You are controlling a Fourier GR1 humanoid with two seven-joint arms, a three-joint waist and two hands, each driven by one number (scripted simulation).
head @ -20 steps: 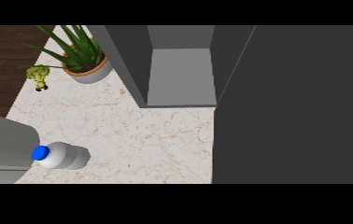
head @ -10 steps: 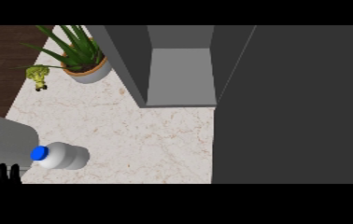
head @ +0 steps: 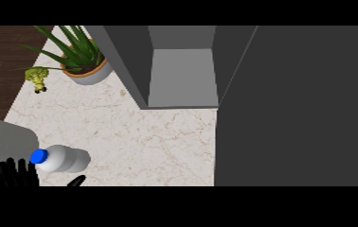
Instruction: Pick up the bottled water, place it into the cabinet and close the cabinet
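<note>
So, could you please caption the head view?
Left robot hand beside the water bottle on the counter, cabinet open.

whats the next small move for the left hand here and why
Probably bring the left hand up and right so its fingers can curl round the bottled water. The hand shows only at the lower left edge, just below the bottle, holding nothing, while the cabinet already stands open.

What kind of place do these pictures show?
Probably a kitchen counter: a marble-like countertop with an open grey cabinet standing on it, a potted plant and a bottled water near the left hand.
</note>
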